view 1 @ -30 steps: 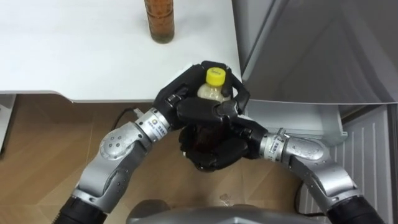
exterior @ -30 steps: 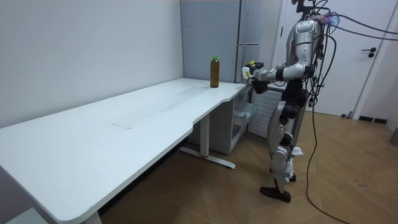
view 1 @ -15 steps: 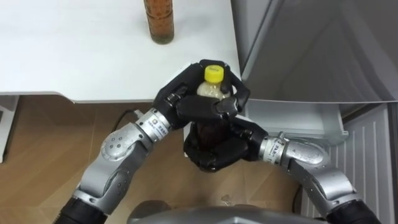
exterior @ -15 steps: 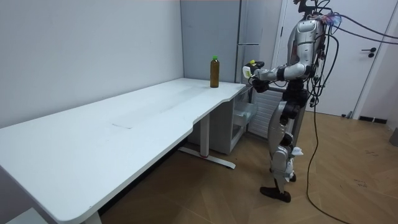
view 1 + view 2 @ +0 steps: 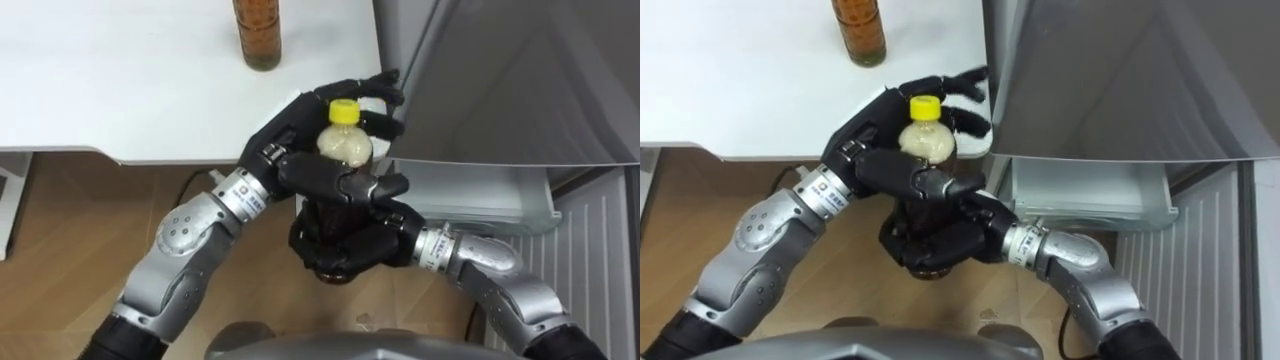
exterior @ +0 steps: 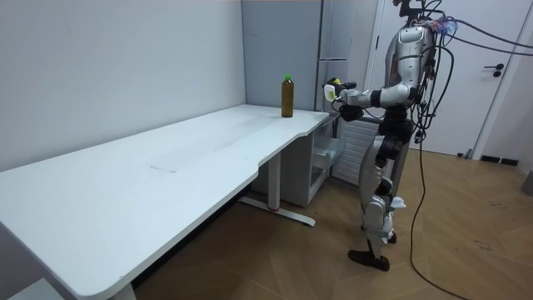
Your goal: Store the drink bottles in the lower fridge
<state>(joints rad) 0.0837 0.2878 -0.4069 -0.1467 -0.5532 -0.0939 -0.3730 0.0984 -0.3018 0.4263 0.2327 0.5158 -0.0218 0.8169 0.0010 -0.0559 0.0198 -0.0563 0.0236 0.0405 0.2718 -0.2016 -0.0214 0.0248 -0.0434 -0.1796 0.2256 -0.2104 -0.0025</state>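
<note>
The bottle [image 5: 345, 145] is held upright by the tabletop [image 5: 120, 90] edge. The left hand [image 5: 285, 150] fingers are opening round it, the right hand [image 5: 350, 250] fingers clamped on its base.

- I'm seeing the held bottle [image 5: 345, 150] wearing a yellow cap [image 5: 344, 111].
- Left hand [image 5: 285, 150] and right hand [image 5: 345, 250] are showing black.
- The amber bottle [image 5: 256, 35] is standing out against the white table [image 5: 120, 90].

Bright, even room light; the white table [image 6: 166, 158] glares mildly, with soft shadow beneath it.
</note>
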